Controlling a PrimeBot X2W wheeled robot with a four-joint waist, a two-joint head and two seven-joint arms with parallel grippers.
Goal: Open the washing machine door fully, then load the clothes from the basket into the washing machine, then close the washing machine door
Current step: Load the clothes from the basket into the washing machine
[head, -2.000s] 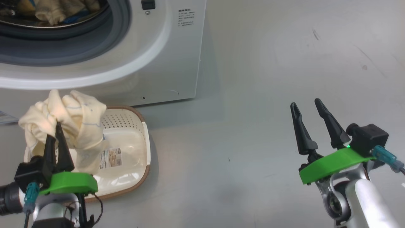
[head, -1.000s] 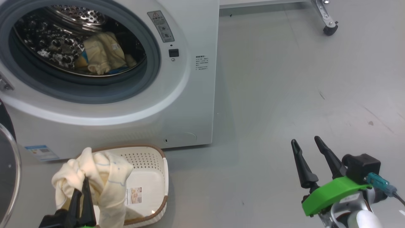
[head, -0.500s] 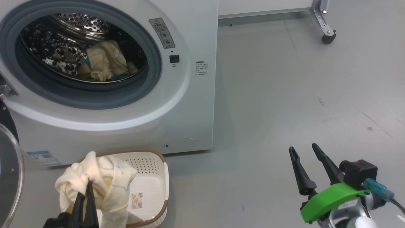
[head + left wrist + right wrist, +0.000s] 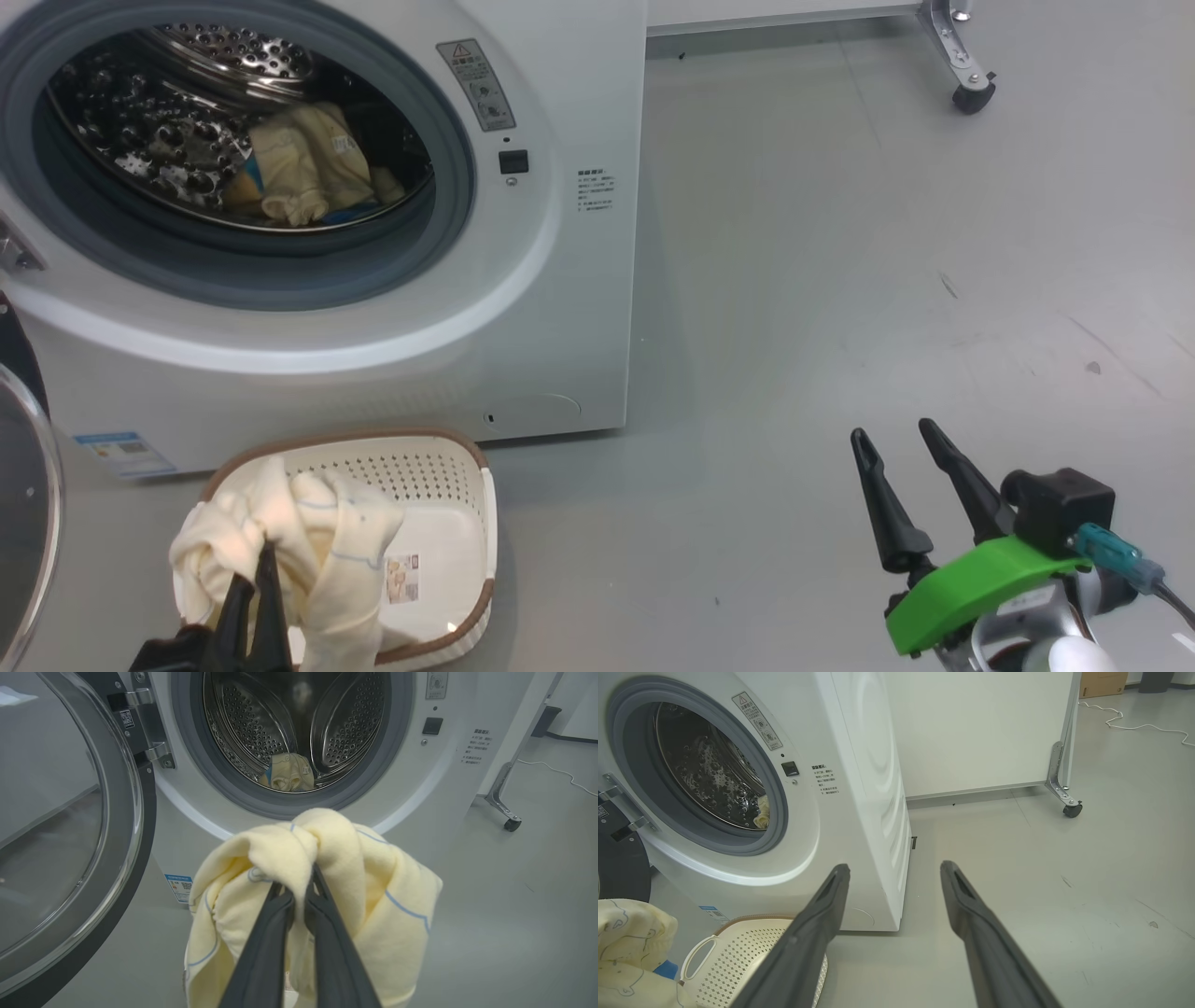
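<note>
Above basket — L gripper pinching clothes, R gripper spread, empty. Door open, 1 garment in drum; loading + door-close pending.

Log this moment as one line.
washing machine door open | left gripper shut on clothes over basket | right gripper open, empty | garment in drum

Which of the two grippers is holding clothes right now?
The left gripper, shut on a cream-yellow bundle of clothes in front of the washing machine. The right gripper stands open and empty over the floor.
</note>
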